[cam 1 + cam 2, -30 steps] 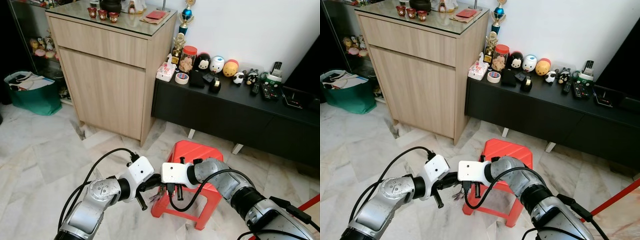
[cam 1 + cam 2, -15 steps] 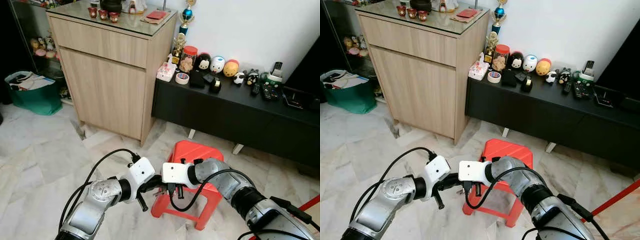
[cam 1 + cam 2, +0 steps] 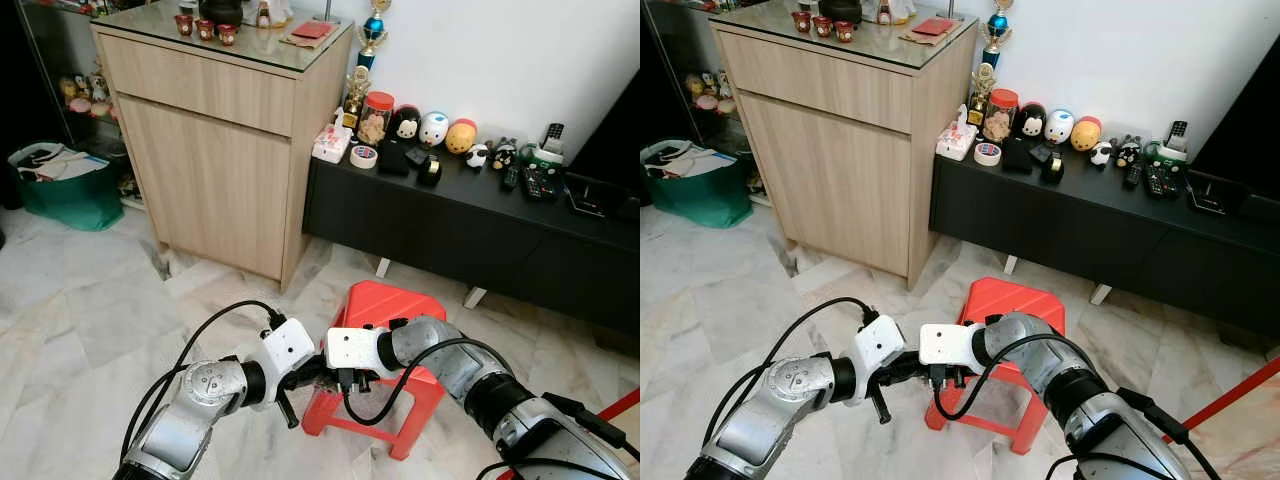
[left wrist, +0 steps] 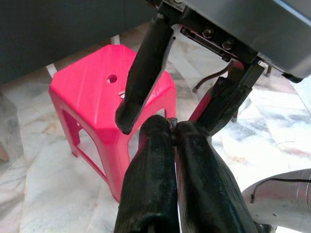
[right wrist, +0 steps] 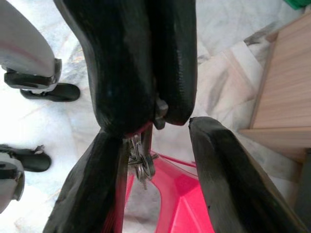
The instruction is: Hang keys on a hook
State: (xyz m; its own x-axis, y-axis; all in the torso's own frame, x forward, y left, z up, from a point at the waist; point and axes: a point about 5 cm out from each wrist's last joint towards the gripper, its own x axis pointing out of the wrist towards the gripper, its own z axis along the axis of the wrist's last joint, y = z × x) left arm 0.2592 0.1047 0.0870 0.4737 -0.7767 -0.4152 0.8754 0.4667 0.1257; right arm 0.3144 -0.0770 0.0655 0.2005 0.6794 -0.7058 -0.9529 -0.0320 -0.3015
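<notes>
My two grippers meet low in front of me, above the marble floor (image 3: 90, 310) just off the red stool's (image 3: 385, 305) near left corner. Left gripper (image 4: 172, 133) is clenched on the keys (image 5: 142, 162) — in the left wrist view its two black fingers (image 4: 150, 165) press together with just a speck of metal showing at the tips. Right gripper (image 5: 160, 145) is spread apart, its fingers straddling my left fingertips; the right wrist view shows what the head views hide — the key ring and keys dangling below the clamped left tips, over the stool's edge. From the head views the keys are too small to make out between the white wrist housings. Further back: a wooden cabinet (image 3: 215, 150) and a black low console (image 3: 470, 225) with figurines along its top against the wall, and a green bag (image 3: 60, 185) on the floor by the cabinet's left side.
</notes>
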